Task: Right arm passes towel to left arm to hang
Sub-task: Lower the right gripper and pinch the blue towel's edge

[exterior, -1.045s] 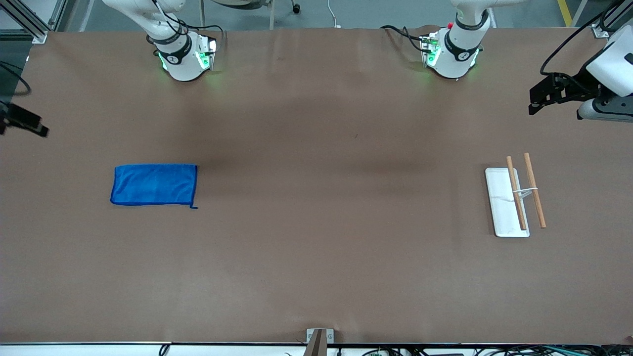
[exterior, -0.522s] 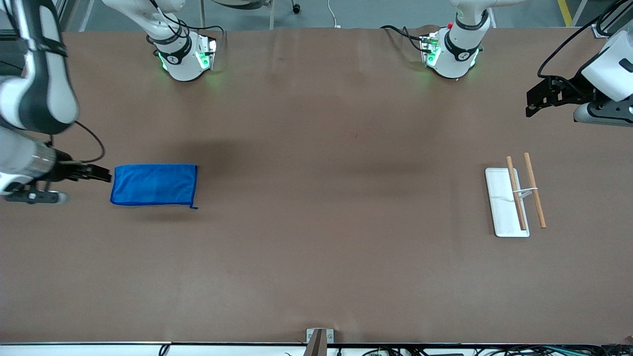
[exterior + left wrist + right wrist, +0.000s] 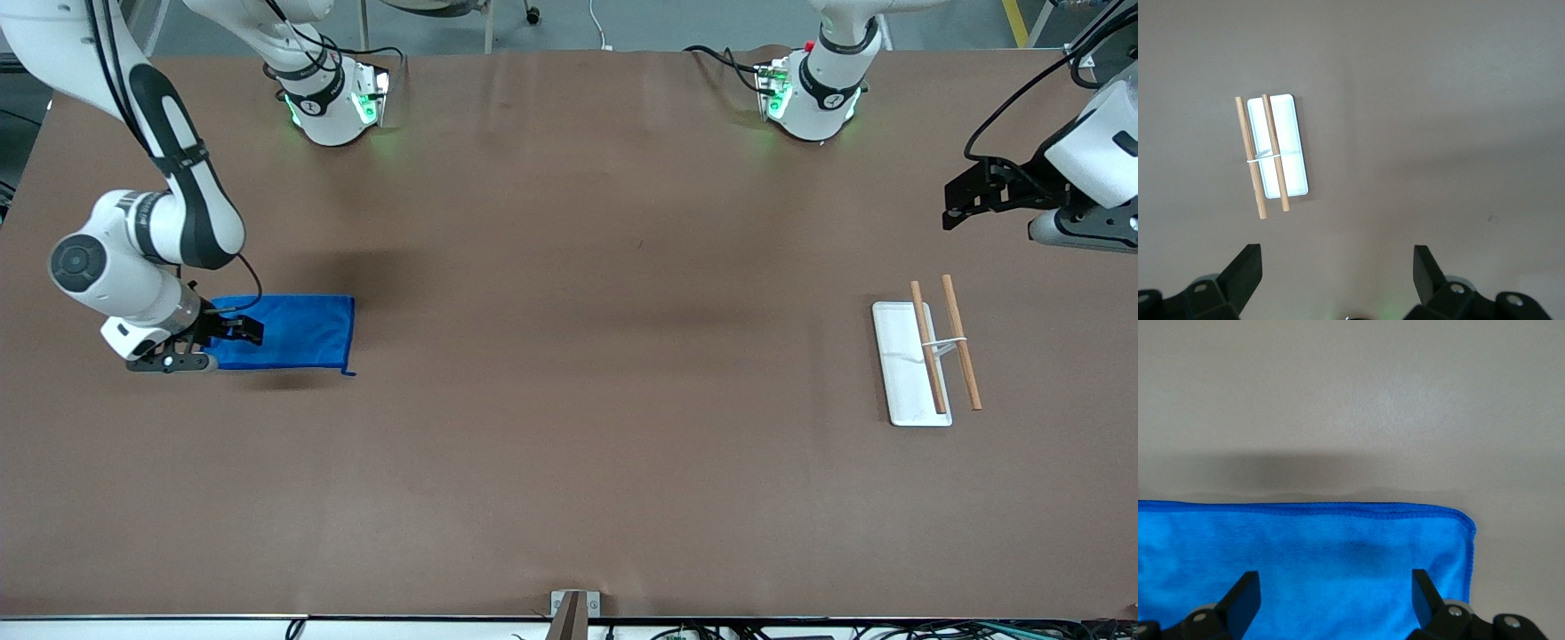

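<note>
The bright blue towel [image 3: 298, 332] lies flat on the brown table toward the right arm's end, its tiny loop [image 3: 348, 372] at the corner nearest the front camera. My right gripper [image 3: 242, 330] is open and hovers over the towel's end, empty. In the right wrist view the towel [image 3: 1305, 567] fills the space between the fingers [image 3: 1245, 593], with its hemmed edge and one corner in sight. My left gripper [image 3: 956, 200] is open and empty, up in the air at the left arm's end of the table; the left wrist view shows the white stand with wooden rods ahead of its fingers.
A white tray-like stand [image 3: 902, 364] with two wooden rods [image 3: 960, 342] joined by a white wire lies toward the left arm's end; it also shows in the left wrist view [image 3: 1288, 150]. A small metal bracket [image 3: 573, 604] sits at the table's near edge.
My right arm has swung in from the table's end and brought its open gripper over the towel's end. My left gripper has shifted slightly. The towel has not moved.
</note>
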You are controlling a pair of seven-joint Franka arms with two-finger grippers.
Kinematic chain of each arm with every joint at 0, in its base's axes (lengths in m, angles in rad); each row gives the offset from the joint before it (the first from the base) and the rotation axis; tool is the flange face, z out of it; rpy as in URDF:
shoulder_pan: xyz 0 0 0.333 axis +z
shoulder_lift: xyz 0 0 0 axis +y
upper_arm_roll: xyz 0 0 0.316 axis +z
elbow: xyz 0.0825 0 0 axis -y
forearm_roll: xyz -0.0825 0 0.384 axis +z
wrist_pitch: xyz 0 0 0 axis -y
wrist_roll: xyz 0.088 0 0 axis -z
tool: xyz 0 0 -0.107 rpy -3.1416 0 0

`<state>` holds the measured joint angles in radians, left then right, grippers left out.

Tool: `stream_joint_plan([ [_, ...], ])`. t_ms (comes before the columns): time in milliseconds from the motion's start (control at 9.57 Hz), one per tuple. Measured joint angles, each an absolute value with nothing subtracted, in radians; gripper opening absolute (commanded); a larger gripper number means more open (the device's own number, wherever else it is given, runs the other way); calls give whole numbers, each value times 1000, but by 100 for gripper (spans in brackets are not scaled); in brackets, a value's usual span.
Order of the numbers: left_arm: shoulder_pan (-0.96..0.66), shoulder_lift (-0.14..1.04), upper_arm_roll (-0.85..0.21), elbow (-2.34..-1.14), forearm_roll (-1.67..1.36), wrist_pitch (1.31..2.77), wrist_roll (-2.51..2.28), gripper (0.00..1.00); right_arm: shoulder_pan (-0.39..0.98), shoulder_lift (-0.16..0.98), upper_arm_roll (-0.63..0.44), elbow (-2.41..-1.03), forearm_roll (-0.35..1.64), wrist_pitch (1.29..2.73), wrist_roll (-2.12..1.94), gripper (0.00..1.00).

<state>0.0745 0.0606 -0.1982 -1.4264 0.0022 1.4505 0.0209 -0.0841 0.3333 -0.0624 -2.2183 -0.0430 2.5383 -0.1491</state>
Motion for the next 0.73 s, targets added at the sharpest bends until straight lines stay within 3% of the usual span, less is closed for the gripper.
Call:
stream_joint_plan([
  [313,79,77,-198,-1425,2,1450,21,100,-84,364,-62,-2265,-43,2596,-152,100],
  [522,83,84,-196,-1425,2,1450,21,100,-85,382,-62,-2283,-43,2644,-152,92],
  [731,82,84,-197,-1424,2,1450,21,100,-86,406,-62,-2292,-43,2675,-152,70],
])
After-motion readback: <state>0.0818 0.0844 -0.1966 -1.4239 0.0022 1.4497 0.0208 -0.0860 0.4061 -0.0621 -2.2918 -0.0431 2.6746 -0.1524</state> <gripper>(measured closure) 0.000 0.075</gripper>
